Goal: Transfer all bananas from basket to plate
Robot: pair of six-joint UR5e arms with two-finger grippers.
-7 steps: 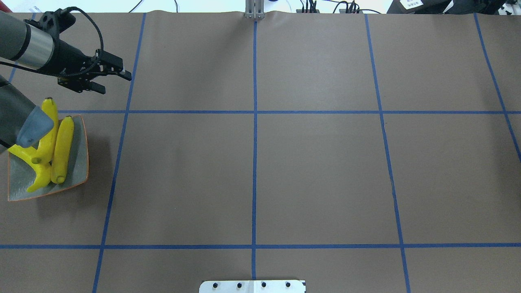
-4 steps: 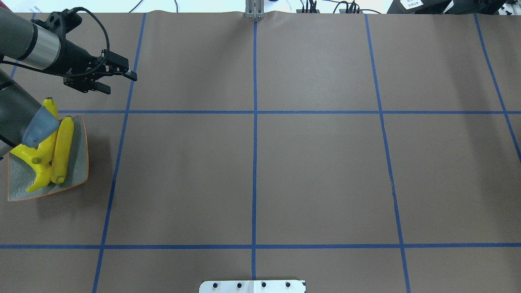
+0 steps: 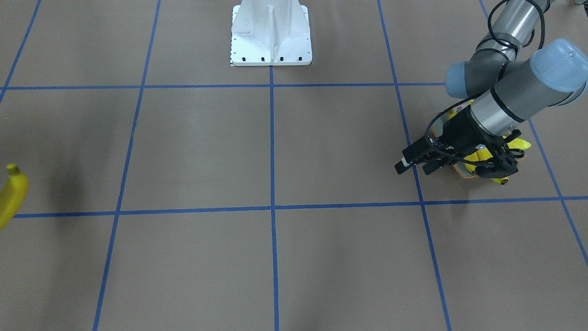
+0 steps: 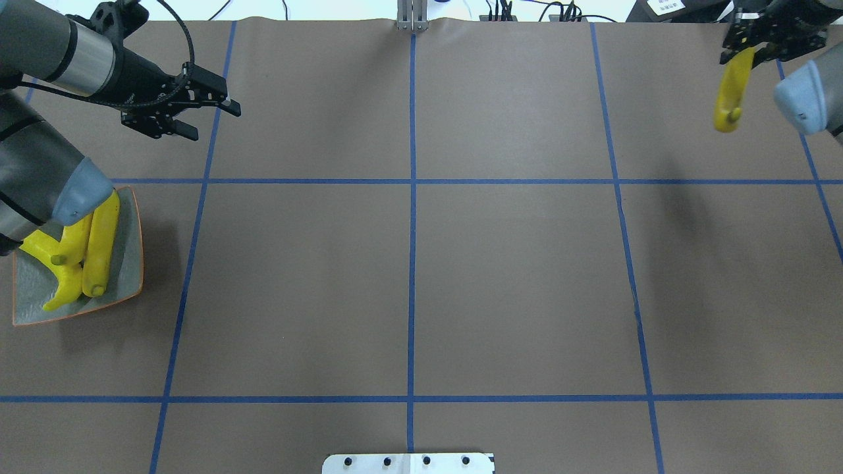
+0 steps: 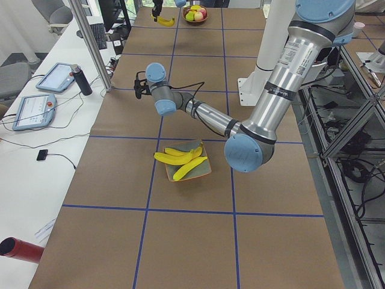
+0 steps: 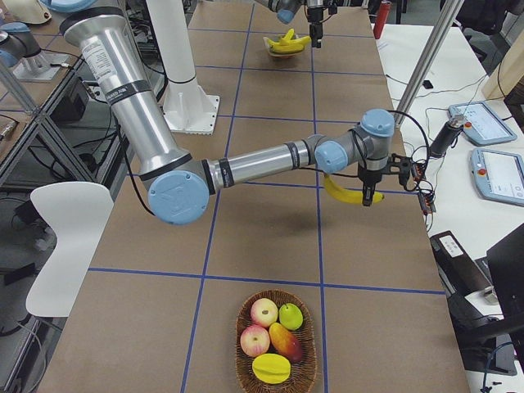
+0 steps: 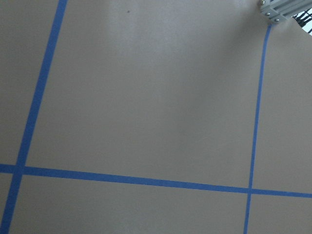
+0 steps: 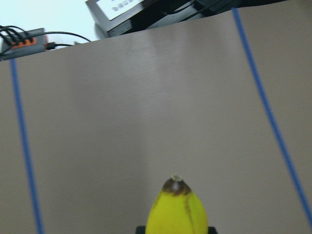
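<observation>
Right jaws grip the last banana (image 4: 731, 85), well apart from the plate (image 4: 129, 263) — left jaws open, empty. Next, I think, it must travel to the plate.

This is a robotics lab. A wide brown paper-covered tabletop (image 4: 514, 276) is marked into a grid with blue tape. A white metal robot pedestal (image 3: 271, 34) is bolted on it, and silver-and-grey jointed robot arms with pale blue caps (image 5: 283, 78) reach over it. Just beside the tabletop, a white bench (image 5: 24, 156) holds grey touch-screen teach pendants (image 5: 54, 77). Aluminium frame posts (image 5: 90, 42) rise at the tabletop's edge, with black cables (image 4: 500, 10) and a grey office chair (image 5: 57, 12) beyond it.
</observation>
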